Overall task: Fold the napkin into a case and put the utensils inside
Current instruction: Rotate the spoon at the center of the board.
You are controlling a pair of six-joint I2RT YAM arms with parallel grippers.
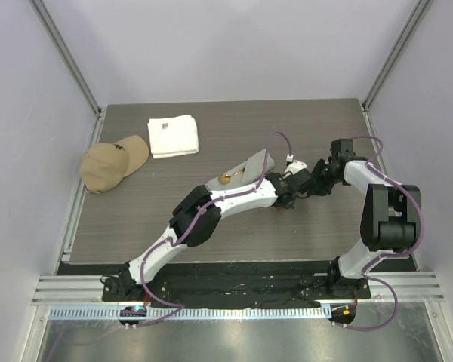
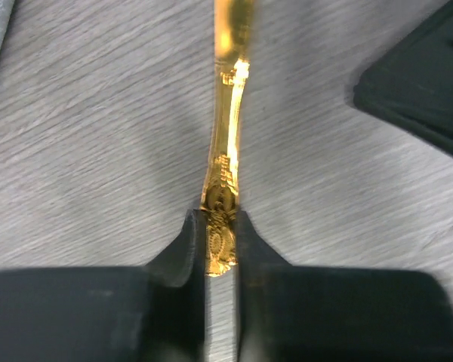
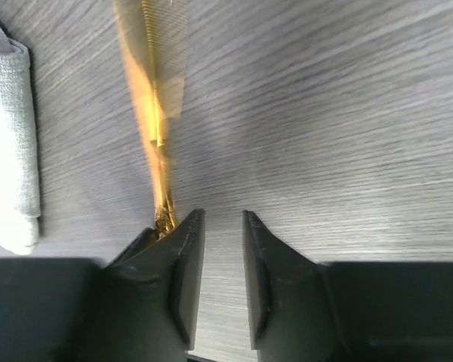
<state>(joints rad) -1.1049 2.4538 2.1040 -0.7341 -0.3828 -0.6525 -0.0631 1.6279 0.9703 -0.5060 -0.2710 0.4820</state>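
The orange-yellow utensil (image 2: 226, 136) is clamped at its ornate end between the fingers of the left end effector (image 2: 220, 226); its slim shaft runs away over the tabletop (image 2: 83, 151); whether the far end rests on the wood cannot be told. The right end effector (image 3: 223, 226) is held with its jaws apart and nothing between them; the same utensil is seen just beside the outer face of one finger (image 3: 183, 256). The grey napkin, folded into a narrow case (image 1: 255, 164), lies just beyond the two end effectors; a round tan bowl (image 1: 226, 178) of another utensil shows at its left end.

The orange-yellow utensil is judged stiff, light and glossy, hence liable to pivot or slip when pinched at its very end; a hold further up the shaft would be steadier. The cloth is judged soft and limp; its open edge may need to be pinned or lifted while the utensil is slid in.
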